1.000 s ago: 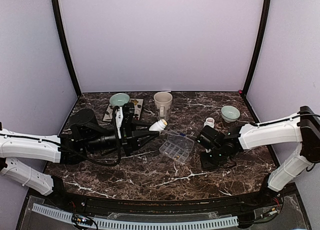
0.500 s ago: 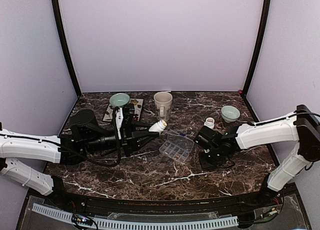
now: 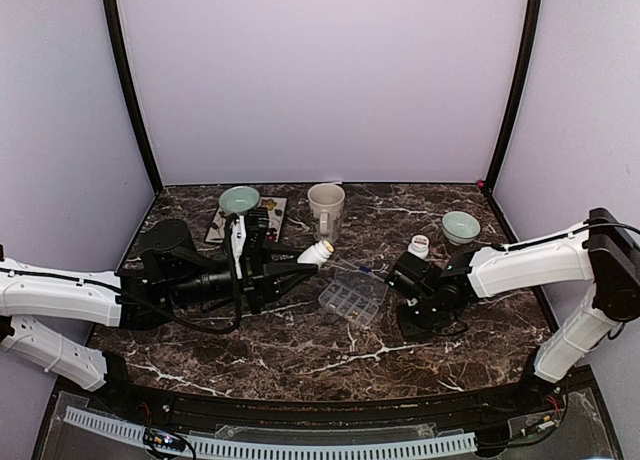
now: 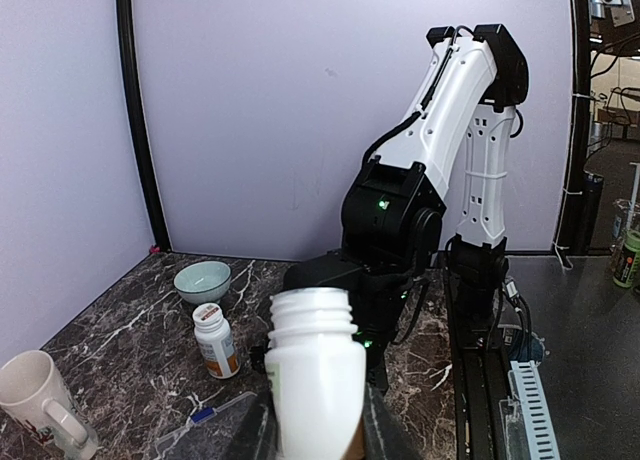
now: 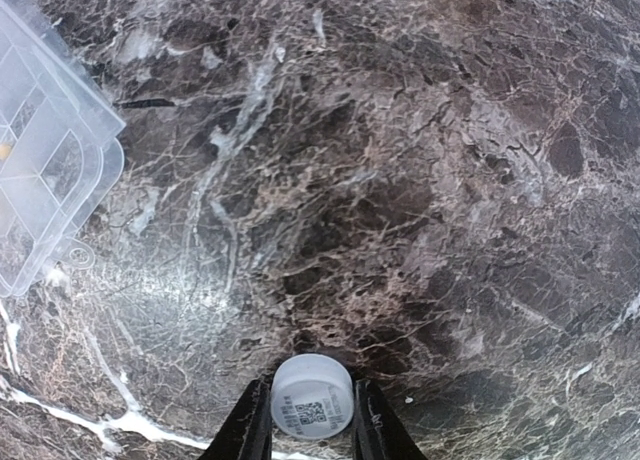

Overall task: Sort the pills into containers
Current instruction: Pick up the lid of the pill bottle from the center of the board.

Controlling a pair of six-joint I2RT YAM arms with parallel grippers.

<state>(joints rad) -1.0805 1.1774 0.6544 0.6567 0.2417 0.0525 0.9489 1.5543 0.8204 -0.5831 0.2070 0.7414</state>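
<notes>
My left gripper (image 3: 300, 266) is shut on an open white pill bottle (image 3: 316, 252), tilted with its mouth towards the clear pill-organizer tray (image 3: 352, 295). In the left wrist view the bottle (image 4: 315, 370) fills the gap between my fingers, its threaded mouth uncapped. My right gripper (image 3: 415, 315) points down at the table right of the tray and is shut on the white bottle cap (image 5: 311, 396), held close to the marble. The tray's corner (image 5: 45, 160) shows at the left of the right wrist view, with a yellow pill in one compartment. No pills show in the bottle's mouth.
A cream mug (image 3: 326, 209) and a pale green bowl (image 3: 239, 199) stand at the back, beside a flat card of items (image 3: 262, 220). A second capped pill bottle (image 3: 419, 245) and another green bowl (image 3: 460, 226) stand at the back right. Dark marble table (image 3: 330, 350).
My right gripper with the cap has shifted slightly down towards the table. The left gripper holds nearly still.
</notes>
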